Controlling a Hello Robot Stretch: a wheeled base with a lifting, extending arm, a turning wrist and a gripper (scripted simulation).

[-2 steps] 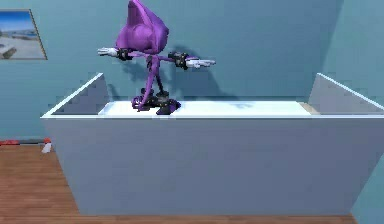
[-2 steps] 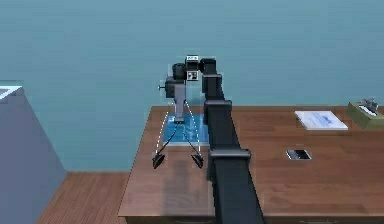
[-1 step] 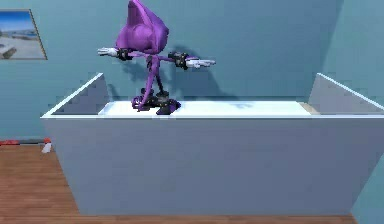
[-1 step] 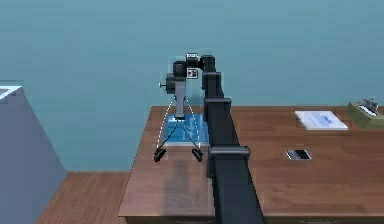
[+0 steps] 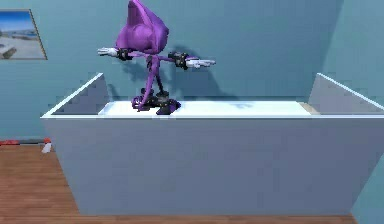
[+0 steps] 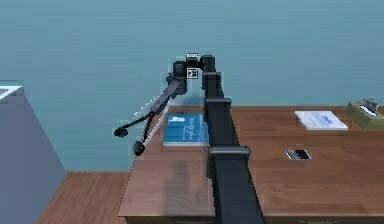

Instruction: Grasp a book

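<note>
While looking ahead, far left: framed picture [image 5: 22, 35] of a pale blue scene, high on the teal wall.
Floor, left: small red-and-white thing [image 5: 45, 146] low beside the enclosure's corner, too small to name; brown wood planks around it.
Middle ahead: pale low-walled enclosure [image 5: 200, 150] spanning the forward view, 1 raised side wall at each end, flat white top between them.
On that top: purple statue [image 5: 148, 45], upright, left of middle, 2 thin limbs stretched sideways, dark feet on the white surface.
Arm side view, far left: grey-white block [image 6: 15, 140], well apart from the desk.
Tool: gripper [image 6: 130, 139], dark body left of 2 white squares [image 6: 192, 68], 2 thin fingers slanting down and left, tips past the desk's left end with teal wall behind.
Tool state: fingers spread open; not holding anything.
Task item: blue-covered book [image 6: 188, 130], flat at the left end of the desk, just right of the fingers, just left of the arm; touching the fingers or apart, impossible to tell.
Reach: arm [image 6: 228, 170], dark square bar rising from the bottom edge across the desk.
Surface: wooden desk [image 6: 300, 190], brown, against the teal wall.
Right of the arm: small dark flat thing [image 6: 297, 155] mid-desk.
Farther right: white flat sheet [image 6: 320, 120] near the back edge.
Right edge: olive thing [image 6: 368, 110], cut off by the frame.
</note>
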